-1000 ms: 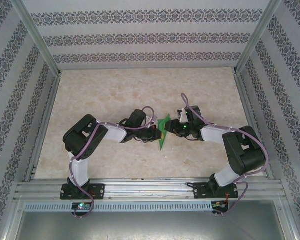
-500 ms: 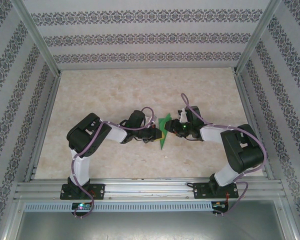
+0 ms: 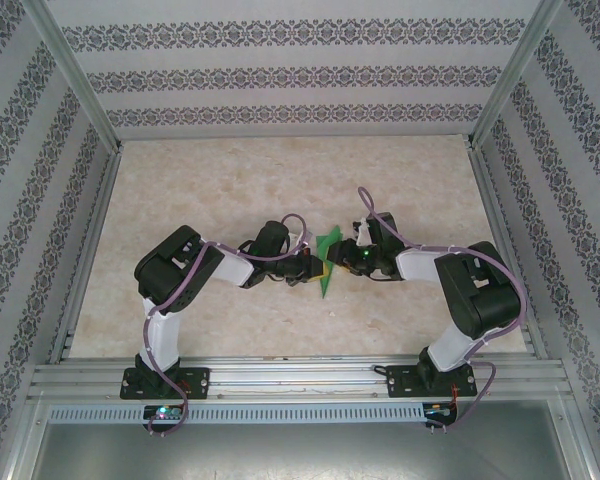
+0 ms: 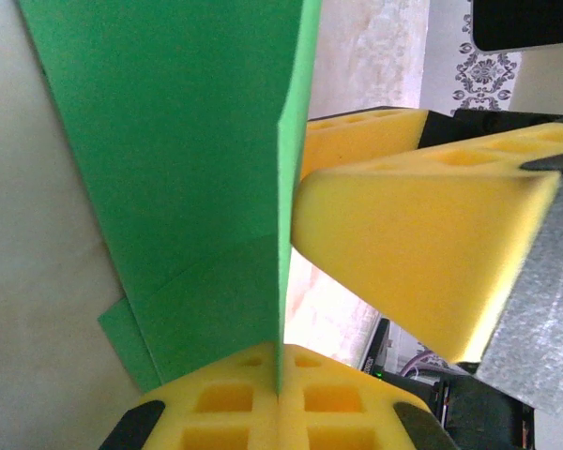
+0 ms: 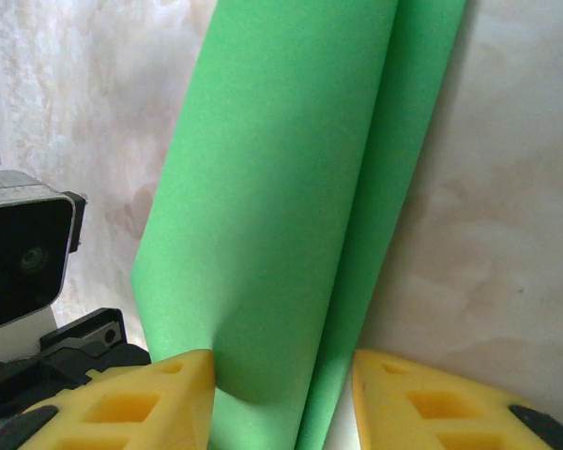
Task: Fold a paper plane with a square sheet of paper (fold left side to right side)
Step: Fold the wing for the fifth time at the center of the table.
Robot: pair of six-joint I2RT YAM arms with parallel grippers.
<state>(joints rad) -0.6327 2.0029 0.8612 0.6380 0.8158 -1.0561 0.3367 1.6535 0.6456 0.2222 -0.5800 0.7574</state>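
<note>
Two arms rose from the bottom of the overhead view, the left arm (image 3: 180,275) and the right arm (image 3: 475,290), bending inward to meet near the middle of the frame. The left gripper (image 3: 314,268) was pinched fully shut on the sheet of paper (image 3: 327,252). In its wrist view the green edge ran straight down into the seam between the yellow pads (image 4: 216,403) at the bottom of the frame. The right gripper (image 3: 344,262) faced it from the other side, jaws roughly half open with the paper standing between them. One pad touched the sheet and the other stood just beside it, so I judged it a straddle, not a grip. The paper stood on edge, tilted, already showing layered flaps, above the marbled surface (image 3: 280,180), which stretched away to the patterned back wall (image 3: 300,75).

To my eye the left-to-right fold was midway: the sheet was raised but not yet laid flat. The next move likely called for the right gripper to close on the free side. Then the left side could be carried across and the crease pressed down without buckling the thin sheet.
</note>
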